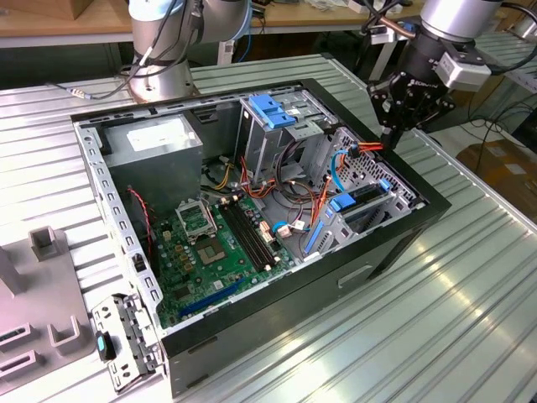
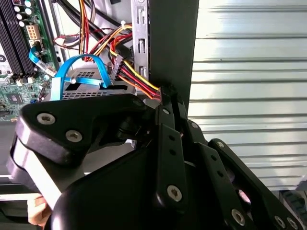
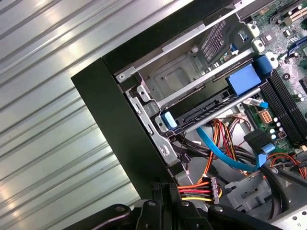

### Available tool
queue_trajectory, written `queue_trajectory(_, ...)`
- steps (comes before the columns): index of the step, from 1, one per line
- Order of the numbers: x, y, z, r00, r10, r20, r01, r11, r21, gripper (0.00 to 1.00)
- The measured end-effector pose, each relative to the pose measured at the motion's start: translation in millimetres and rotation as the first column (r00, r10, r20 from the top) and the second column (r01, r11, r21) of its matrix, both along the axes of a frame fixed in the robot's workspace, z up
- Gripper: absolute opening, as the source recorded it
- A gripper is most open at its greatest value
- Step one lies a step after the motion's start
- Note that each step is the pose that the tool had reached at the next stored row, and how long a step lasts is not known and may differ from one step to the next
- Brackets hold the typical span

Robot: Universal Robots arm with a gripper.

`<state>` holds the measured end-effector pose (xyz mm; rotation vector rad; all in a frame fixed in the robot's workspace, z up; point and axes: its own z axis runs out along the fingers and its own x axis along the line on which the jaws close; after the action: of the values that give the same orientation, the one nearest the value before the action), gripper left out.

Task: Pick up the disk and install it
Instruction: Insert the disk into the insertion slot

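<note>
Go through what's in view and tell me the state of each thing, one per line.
computer case: side panel off, lying open on the table.
disk: sitting in the drive bay, blue rails visible.
gripper: above the case's corner by the drive bay, pinching the orange, red and yellow wires of a connector.
blue latch plate: raised on its metal cage.
processor socket: bare, no cooler.

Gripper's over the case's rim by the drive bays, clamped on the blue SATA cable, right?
Not the blue cable. The first wrist view shows the gripper shut on the orange-red-yellow power cable bundle, over the case's rim by the drive bays.
</note>
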<state>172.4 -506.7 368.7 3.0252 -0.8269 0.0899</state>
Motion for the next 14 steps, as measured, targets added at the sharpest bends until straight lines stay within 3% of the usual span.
queue_trajectory(10, -10.7, -0.4, -0.1, 1.0000, -0.006, 0.0001, 0.006, 1.0000, 0.0002, 0.17)
queue_trajectory(12, -10.7, -0.3, -0.2, 0.9987, -0.051, 0.0001, 0.051, 0.9987, 0.0002, 0.17)
queue_trajectory(14, -10.7, -0.3, -0.3, 0.9949, -0.101, 0.0001, 0.101, 0.9949, -0.0002, 0.17)
